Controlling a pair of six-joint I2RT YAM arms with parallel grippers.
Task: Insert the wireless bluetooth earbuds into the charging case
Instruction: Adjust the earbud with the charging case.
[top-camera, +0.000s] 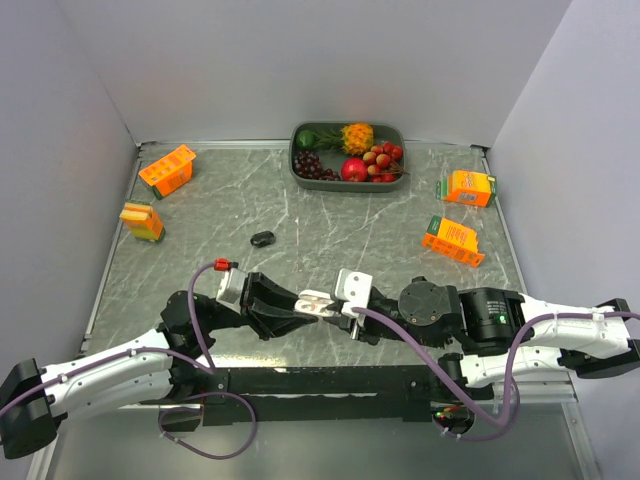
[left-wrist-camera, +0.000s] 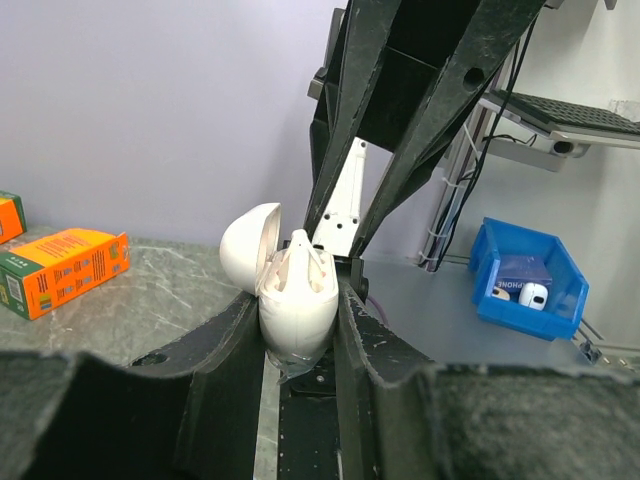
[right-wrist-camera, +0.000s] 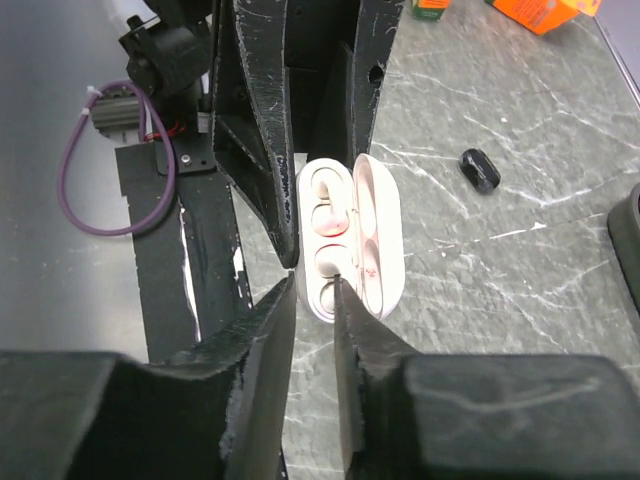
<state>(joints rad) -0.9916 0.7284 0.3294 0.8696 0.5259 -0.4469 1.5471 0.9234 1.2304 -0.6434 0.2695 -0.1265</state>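
Note:
The white charging case (top-camera: 316, 303) is open, with its lid swung aside. My left gripper (top-camera: 303, 306) is shut on the case body (left-wrist-camera: 298, 310) and holds it upright above the table's near edge. In the right wrist view the case (right-wrist-camera: 350, 235) shows its wells, with white buds seated in them. My right gripper (right-wrist-camera: 315, 290) reaches in from the right, its tips close together over the case's end well on what looks like a white earbud (left-wrist-camera: 300, 248). A small glossy black bud-like piece (top-camera: 263, 239) lies alone on the table, and also shows in the right wrist view (right-wrist-camera: 479, 169).
A green tray (top-camera: 298, 172) of toy fruit stands at the back middle. Orange cartons lie at the back left (top-camera: 167, 170), left (top-camera: 142, 221), back right (top-camera: 468, 187) and right (top-camera: 452, 240). A blue bin (left-wrist-camera: 525, 275) sits off the table.

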